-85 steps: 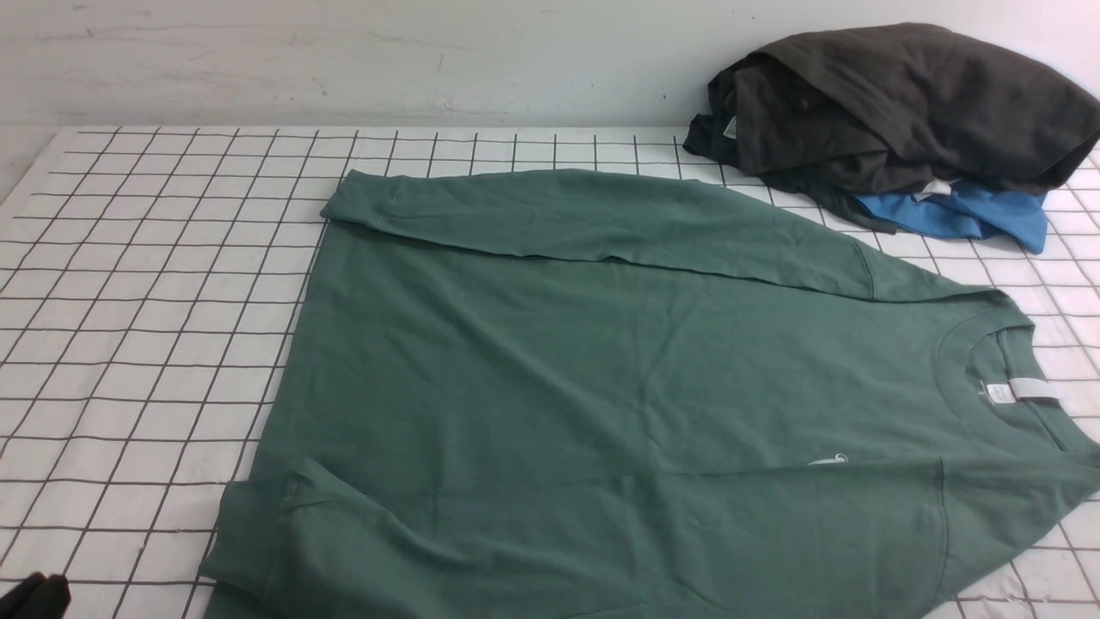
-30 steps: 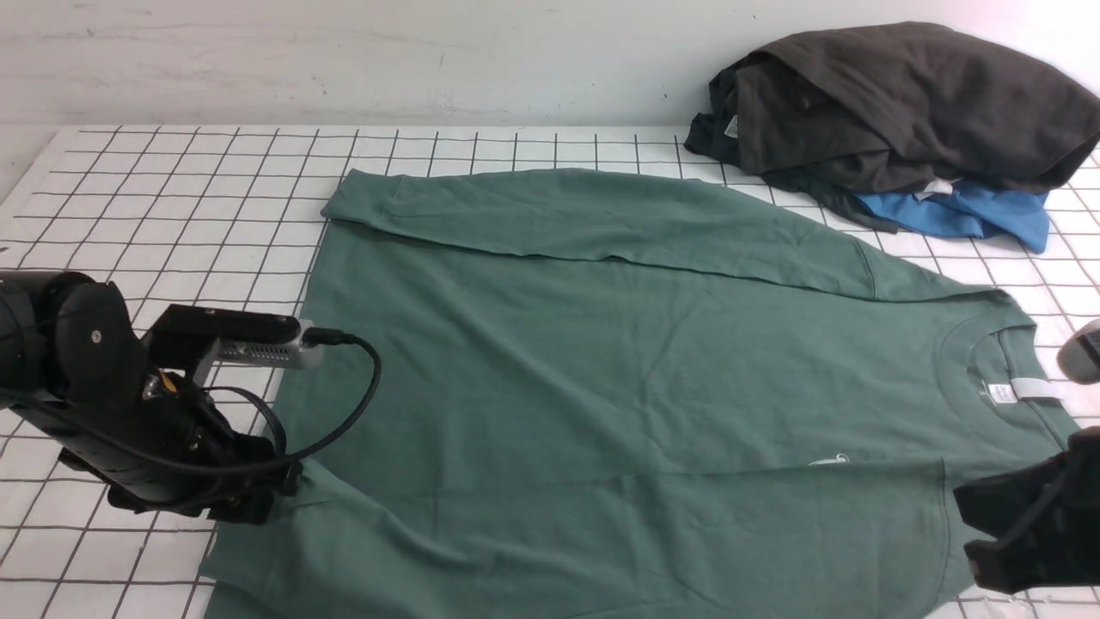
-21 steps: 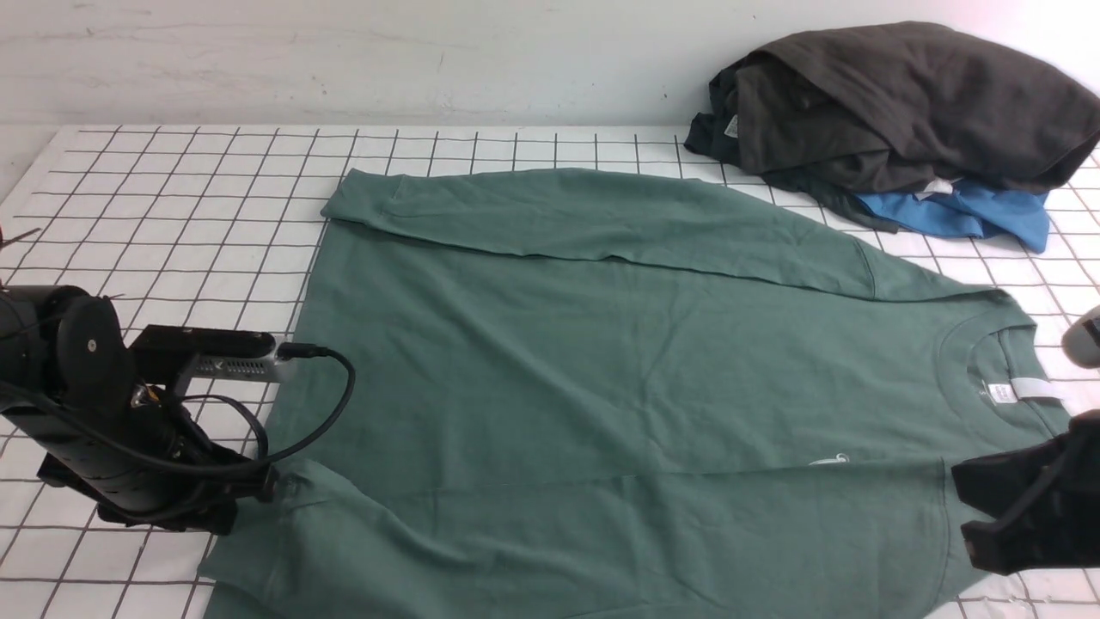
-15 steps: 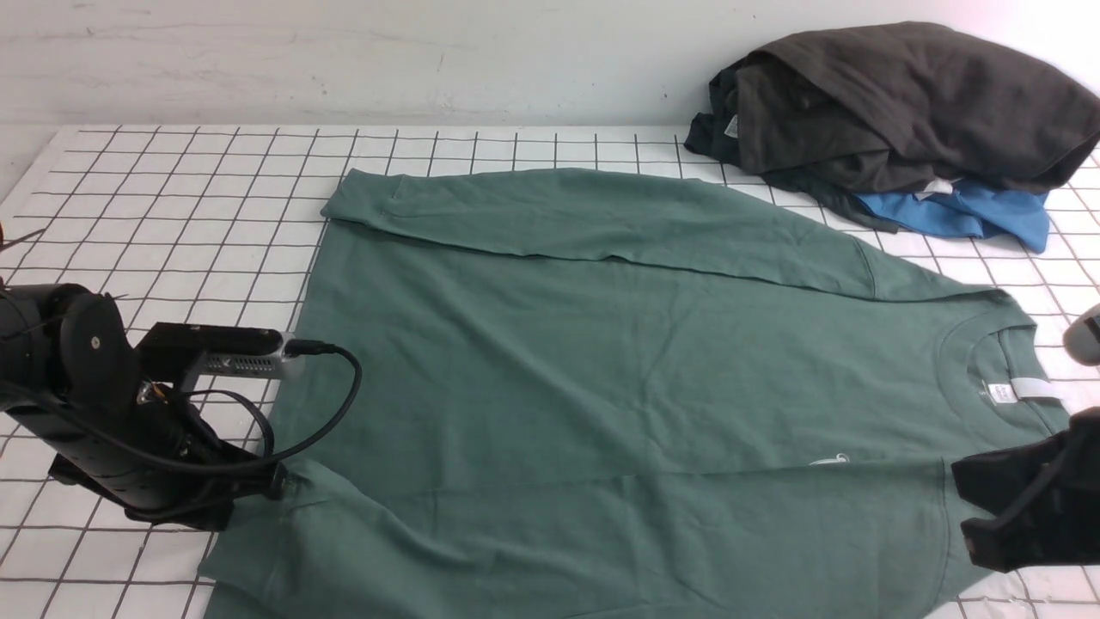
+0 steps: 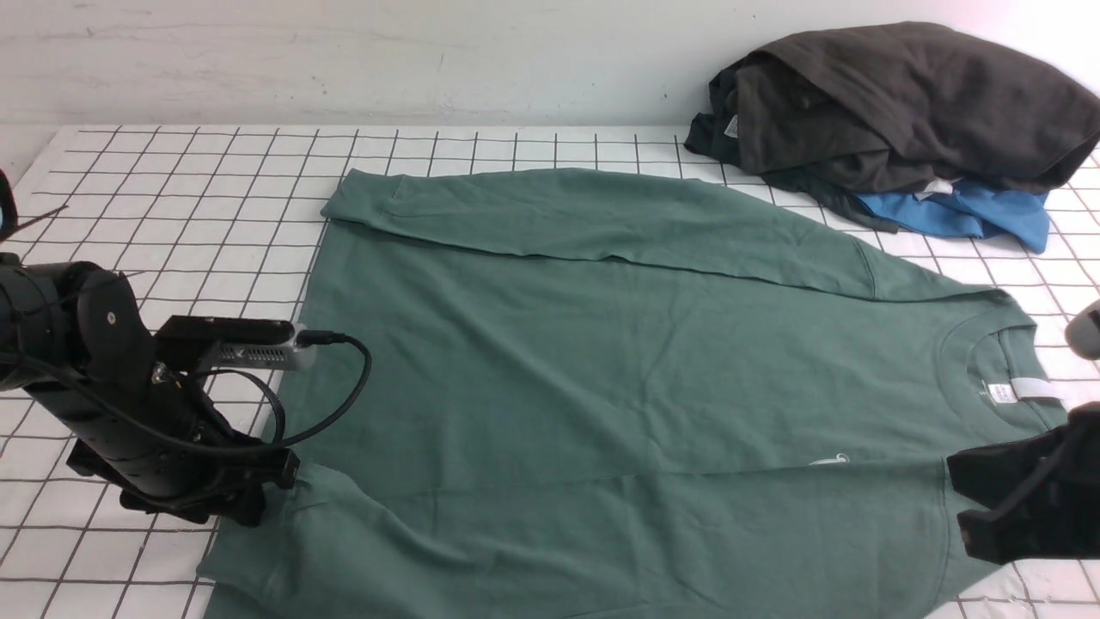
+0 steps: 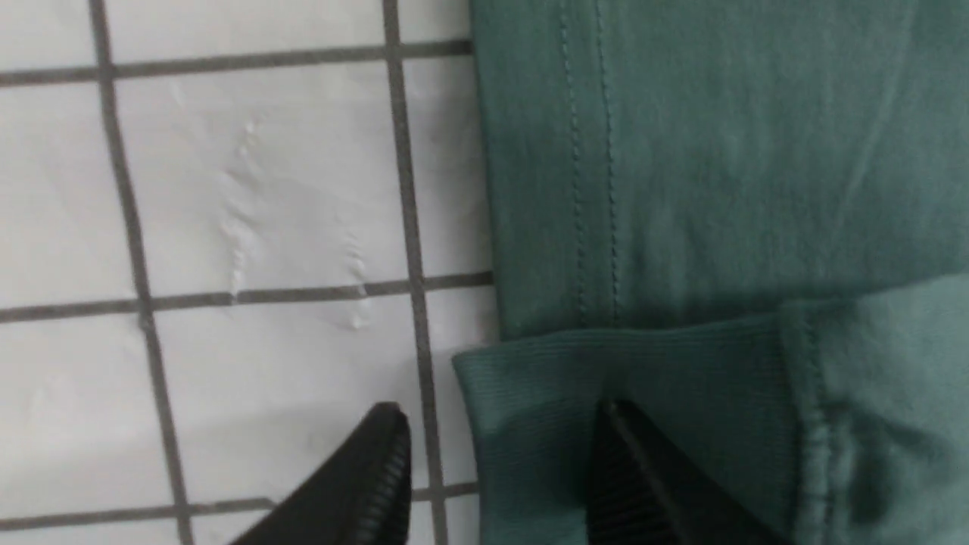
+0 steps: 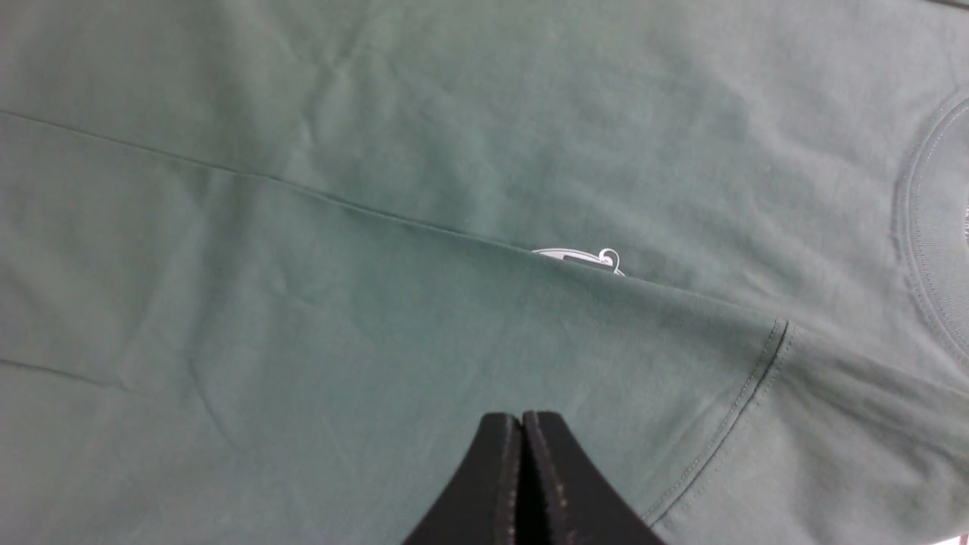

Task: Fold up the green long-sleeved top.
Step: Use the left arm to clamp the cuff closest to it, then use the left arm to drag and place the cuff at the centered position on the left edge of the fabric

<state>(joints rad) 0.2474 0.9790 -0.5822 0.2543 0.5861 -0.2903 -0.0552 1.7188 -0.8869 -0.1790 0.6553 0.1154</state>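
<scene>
Front view: the green long-sleeved top (image 5: 601,370) lies flat on the table (image 5: 155,189), its long axis running left to right, hem toward the left edge and collar toward the right. The left arm (image 5: 120,404) is at the near cuff (image 5: 314,499).

Left wrist view: the left jaws stand apart and straddle the cuff's edge, one tip on cloth and one over bare table.

Right wrist view: the right jaws are pressed together above the shoulder seam (image 7: 757,371), with no cloth visibly pinched.

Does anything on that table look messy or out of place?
Only the far right corner: a dark grey-brown garment lies crumpled in a heap over a blue garment. The green top lies flat, sleeves folded in.
</scene>
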